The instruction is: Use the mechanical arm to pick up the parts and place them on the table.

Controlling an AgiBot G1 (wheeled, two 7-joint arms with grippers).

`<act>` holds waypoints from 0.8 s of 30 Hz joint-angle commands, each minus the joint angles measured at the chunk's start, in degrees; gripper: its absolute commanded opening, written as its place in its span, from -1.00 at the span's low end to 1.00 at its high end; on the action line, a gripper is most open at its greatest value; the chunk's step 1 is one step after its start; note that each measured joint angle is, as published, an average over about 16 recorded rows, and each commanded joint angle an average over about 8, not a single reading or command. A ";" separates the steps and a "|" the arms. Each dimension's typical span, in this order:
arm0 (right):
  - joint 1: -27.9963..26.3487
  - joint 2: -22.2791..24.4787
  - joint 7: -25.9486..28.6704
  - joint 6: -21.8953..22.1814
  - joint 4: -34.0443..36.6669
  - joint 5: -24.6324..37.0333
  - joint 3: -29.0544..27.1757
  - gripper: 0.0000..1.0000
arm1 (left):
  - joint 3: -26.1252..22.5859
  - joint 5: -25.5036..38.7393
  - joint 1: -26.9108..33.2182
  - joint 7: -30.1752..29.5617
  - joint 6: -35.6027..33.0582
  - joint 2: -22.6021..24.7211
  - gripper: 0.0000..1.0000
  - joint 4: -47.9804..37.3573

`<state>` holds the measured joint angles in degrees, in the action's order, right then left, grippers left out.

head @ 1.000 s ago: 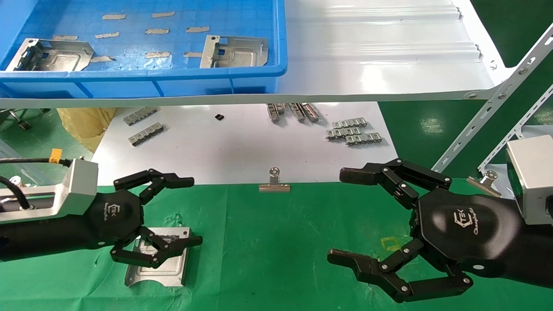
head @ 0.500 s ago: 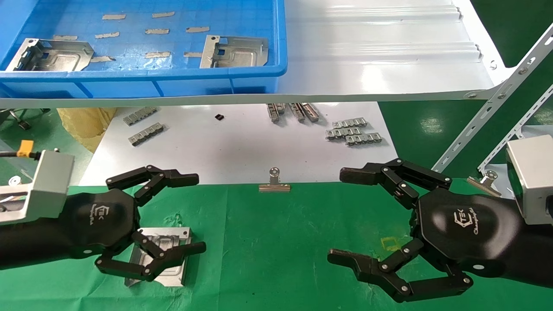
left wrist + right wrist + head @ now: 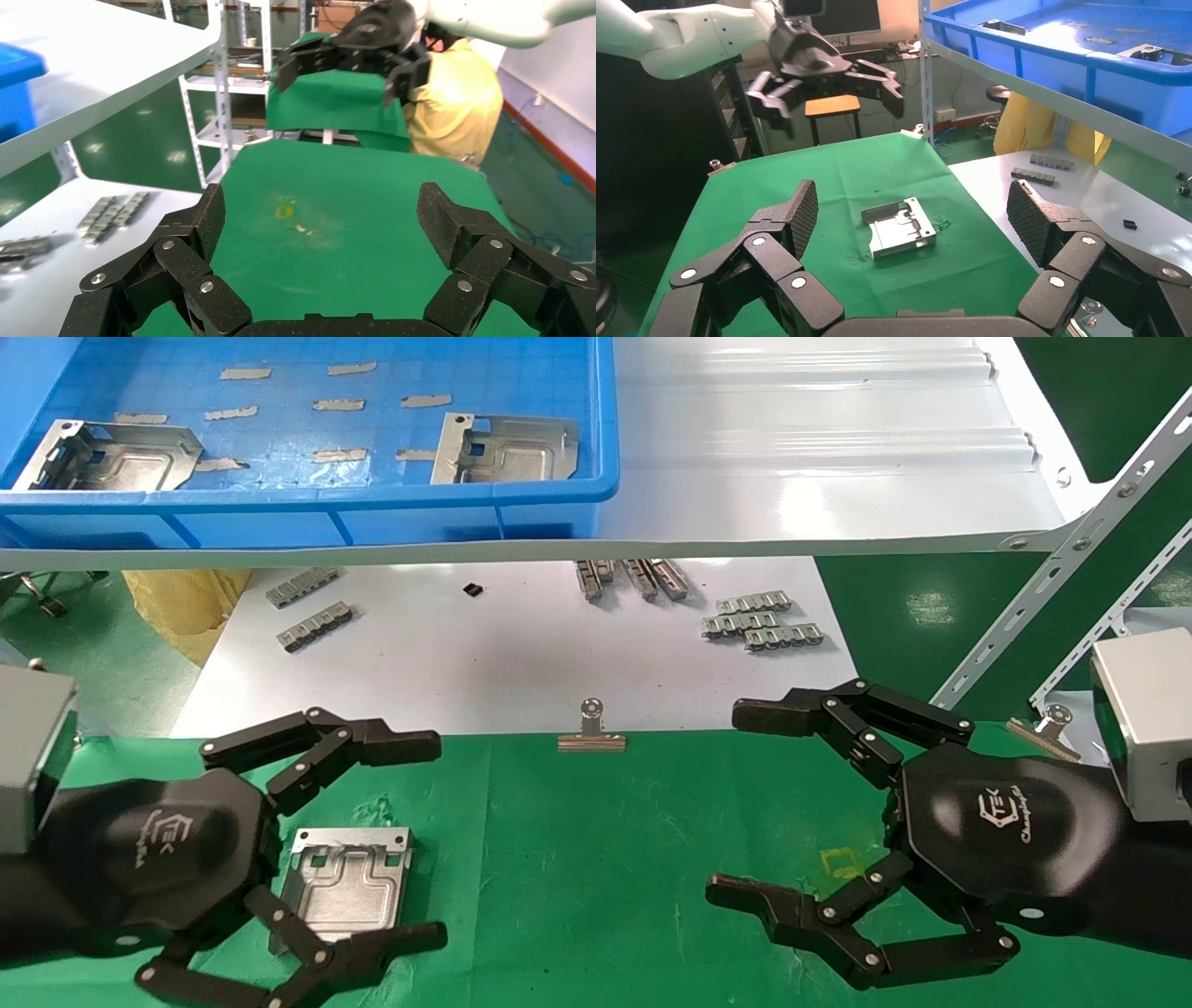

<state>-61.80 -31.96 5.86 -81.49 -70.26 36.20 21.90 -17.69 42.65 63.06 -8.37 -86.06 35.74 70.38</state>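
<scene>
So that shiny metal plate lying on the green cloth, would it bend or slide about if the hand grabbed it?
The metal plate is probably stiff: its embossed steps and folded edge tabs suggest formed sheet metal. It lies flat on the green cloth, so it is unlikely to roll or tip. Its glossy surface may be slippery, and the wrinkled cloth may catch it when pushed.

Right tool (image 3: 909,232) in the foreground, its black fingers (image 3: 780,232) spread wide apart. Between them, farther off, one silvery part (image 3: 900,227) lies flat on the green table (image 3: 807,168). Beyond it the left tool (image 3: 824,77) hangs above the cloth, fingers splayed. A blue bin (image 3: 1046,42) sits on the shelf (image 3: 1046,105), grey link strips (image 3: 1042,168) on the white board (image 3: 1088,210) below.
</scene>
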 commanded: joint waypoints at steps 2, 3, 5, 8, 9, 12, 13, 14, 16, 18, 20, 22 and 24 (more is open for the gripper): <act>0.00 0.00 0.00 0.00 0.00 0.00 0.00 1.00 | 1.42 -0.68 -1.27 -1.97 0.29 -0.61 1.00 2.79; 0.00 0.00 0.00 0.00 0.00 0.00 0.00 1.00 | 1.75 -0.85 -1.56 -2.36 0.35 -0.75 1.00 3.47; 0.01 0.00 0.00 0.01 0.00 0.00 0.00 1.00 | 2.21 -1.09 -1.97 -2.84 0.44 -0.94 1.00 4.42; 0.01 0.01 0.00 0.02 0.01 -0.01 0.00 1.00 | 2.61 -1.33 -2.32 -3.17 0.52 -1.12 1.00 5.24; 0.01 0.01 0.00 0.02 0.01 -0.01 0.00 1.00 | 2.61 -1.35 -2.32 -3.11 0.53 -1.13 1.00 5.21; 0.01 0.01 0.00 0.02 0.01 -0.01 0.00 1.00 | 2.46 -1.30 -2.21 -2.95 0.54 -1.08 1.00 4.83; 0.01 0.01 0.00 0.02 0.01 -0.01 0.00 1.00 | 2.40 -1.28 -2.16 -2.90 0.54 -1.06 1.00 4.69; 0.01 0.01 0.00 0.02 0.01 -0.01 0.00 1.00 | 2.34 -1.25 -2.11 -2.86 0.53 -1.03 1.00 4.57; 0.01 0.01 0.00 0.02 0.01 -0.01 0.00 1.00 | 2.24 -1.19 -2.02 -2.78 0.52 -0.99 1.00 4.35; 0.01 0.01 0.00 0.02 0.01 -0.01 0.00 1.00 | 2.15 -1.13 -1.94 -2.71 0.50 -0.95 1.00 4.17; 0.01 0.01 0.00 0.02 0.01 -0.01 0.00 1.00 | 2.08 -1.08 -1.87 -2.64 0.49 -0.91 1.00 4.00; 0.01 0.01 0.00 0.02 0.01 -0.01 0.00 1.00 | 2.01 -1.04 -1.81 -2.60 0.47 -0.88 1.00 3.87; 0.01 0.01 0.00 0.02 0.01 -0.01 0.00 1.00 | 1.95 -1.01 -1.75 -2.56 0.46 -0.85 1.00 3.76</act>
<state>-61.78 -31.95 5.86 -81.48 -70.25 36.19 21.89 -15.72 41.64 61.29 -10.95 -85.59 34.87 74.18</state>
